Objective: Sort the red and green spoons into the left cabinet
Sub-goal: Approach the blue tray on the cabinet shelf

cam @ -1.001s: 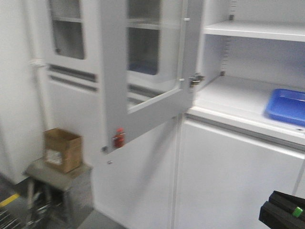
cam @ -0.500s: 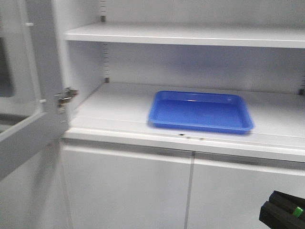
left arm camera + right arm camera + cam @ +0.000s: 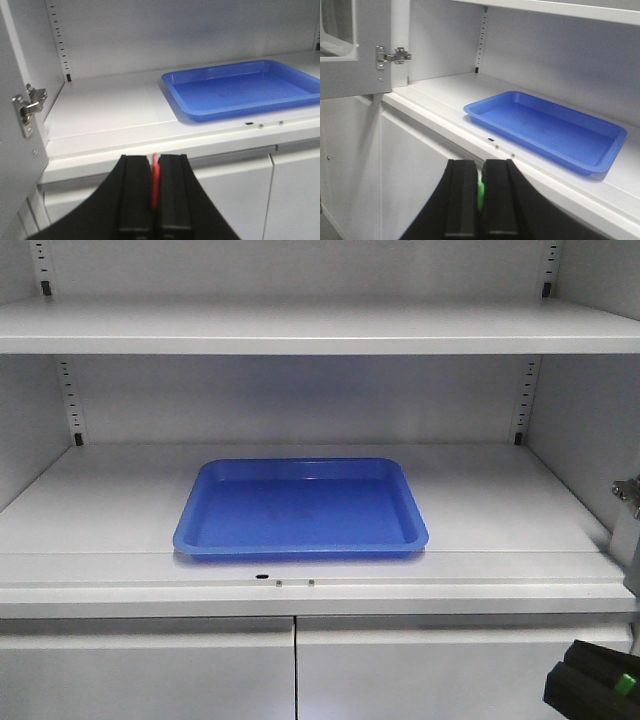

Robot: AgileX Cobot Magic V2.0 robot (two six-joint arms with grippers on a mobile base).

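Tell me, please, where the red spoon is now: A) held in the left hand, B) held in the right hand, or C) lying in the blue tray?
A: the left wrist view shows the red spoon pinched in the left hand; the right hand grips the green spoon.

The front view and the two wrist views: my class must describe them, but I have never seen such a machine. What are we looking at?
It is a two-armed robot facing an open grey-white cabinet. The front view looks straight at its shelf, where an empty blue tray lies. The other two pictures come from cameras on the wrists, each looking forward past the arm's tip. The black left pincer is shut on a red spoon, the right pincer on a green spoon; only a sliver of each spoon shows.
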